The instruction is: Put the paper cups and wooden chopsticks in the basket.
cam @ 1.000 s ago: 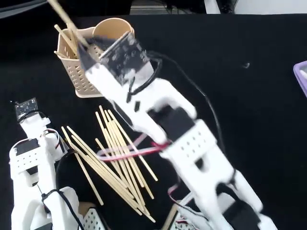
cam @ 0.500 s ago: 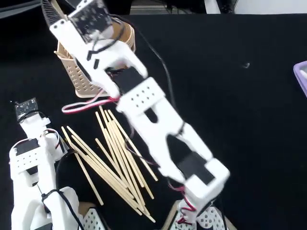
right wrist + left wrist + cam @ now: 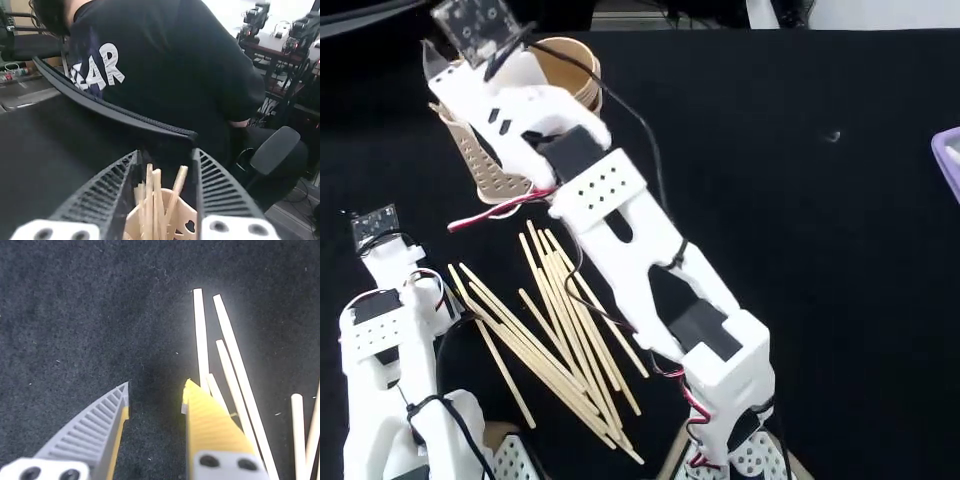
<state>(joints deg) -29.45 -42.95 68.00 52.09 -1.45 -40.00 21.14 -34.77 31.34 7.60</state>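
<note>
A beige slotted basket [image 3: 480, 165] stands at the table's far left with a paper cup [image 3: 570, 65] in it. My right gripper [image 3: 165, 151] hangs open just over the basket [image 3: 175, 222], and several wooden chopsticks [image 3: 156, 192] stand upright in it below the gap between the fingers. In the high view the right arm [image 3: 620, 240] stretches diagonally across to the basket. A loose pile of chopsticks [image 3: 565, 320] lies on the black table. My left gripper [image 3: 156, 385] is open low over the cloth, with chopstick ends [image 3: 200, 335] beside its yellow finger.
The left arm [image 3: 385, 330] stands at the near left edge. A purple container's corner [image 3: 948, 155] shows at the right edge. A seated person in a dark shirt [image 3: 165, 65] is behind the table, touching nothing.
The right arm swung left and farther out until its gripper came over the basket. The chopstick that stuck up above the basket no longer shows there. The left arm stayed still.
</note>
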